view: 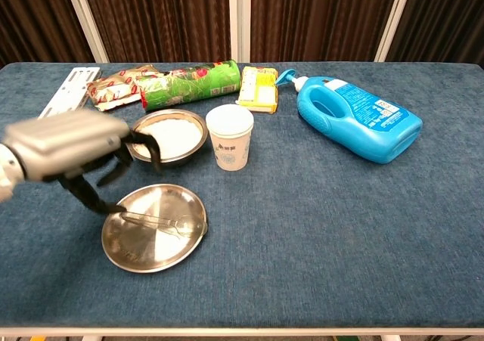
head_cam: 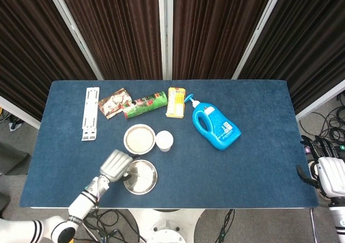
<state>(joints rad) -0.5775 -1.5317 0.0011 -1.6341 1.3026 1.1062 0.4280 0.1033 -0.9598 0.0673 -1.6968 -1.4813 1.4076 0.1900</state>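
Observation:
My left hand [view: 69, 146] hovers over the left rim of a round steel plate [view: 140, 259], fingers spread and holding nothing. A clear plastic spoon [view: 160, 221] lies flat in the plate, its handle end close to my fingertips. In the head view the left hand [head_cam: 114, 165] sits just left of the plate [head_cam: 145, 188], with the spoon [head_cam: 141, 173] in it. Behind the plate stand a steel bowl of white powder [view: 168, 135] and a white paper cup [view: 229, 135]. My right hand [head_cam: 329, 172] hangs off the table's right edge, empty.
A blue detergent bottle [view: 355, 119] lies at the right. Along the back lie a yellow box [view: 259, 86], a green chips can [view: 189, 80], a snack packet [view: 113, 84] and a white bracket [view: 66, 91]. Dark curtains stand behind the blue table [view: 340, 243].

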